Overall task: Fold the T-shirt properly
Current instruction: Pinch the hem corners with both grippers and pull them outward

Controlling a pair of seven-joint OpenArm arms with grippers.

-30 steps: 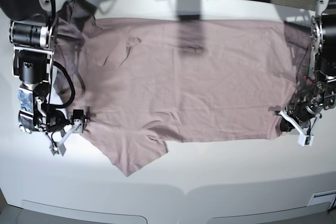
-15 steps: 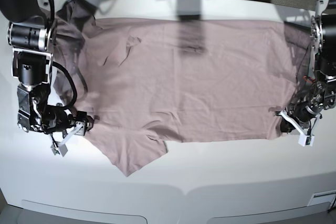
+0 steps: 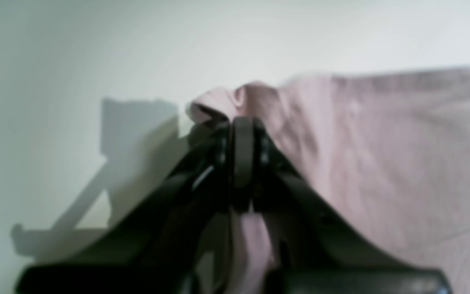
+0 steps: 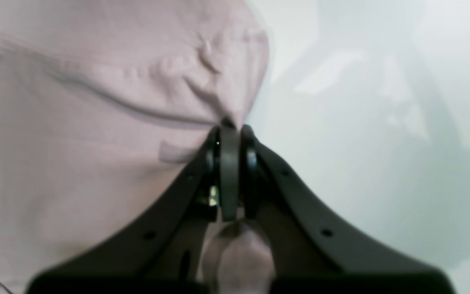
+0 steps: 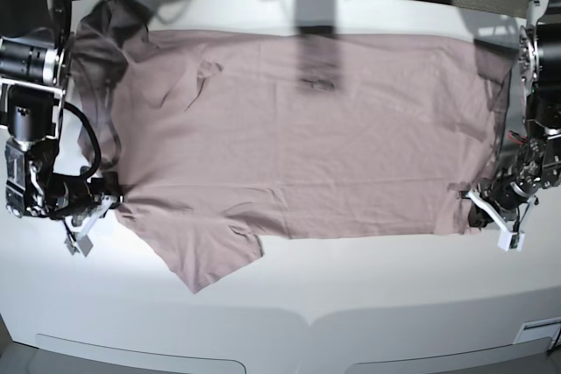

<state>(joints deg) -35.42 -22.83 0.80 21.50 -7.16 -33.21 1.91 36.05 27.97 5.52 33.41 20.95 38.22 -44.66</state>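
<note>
Left end effector (image 3: 243,122) clenched on T-shirt (image 5: 307,137) | right end effector (image 4: 231,128) likewise (edge pinched)

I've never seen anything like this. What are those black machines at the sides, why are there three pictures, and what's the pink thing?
You are looking at a robot with two arms at a white table. The wide picture looks down from above; the two close-ups come from small cameras on each arm's wrist, looking along its tool. The pink thing is a T-shirt, spread flat, one sleeve sticking out toward the front. The right tool, on the left of the wide picture, is shut on the shirt's edge near that sleeve. The left tool, on the opposite side, is shut on the shirt's other near corner. Both close-ups show cloth pinched between the black fingers.
</note>
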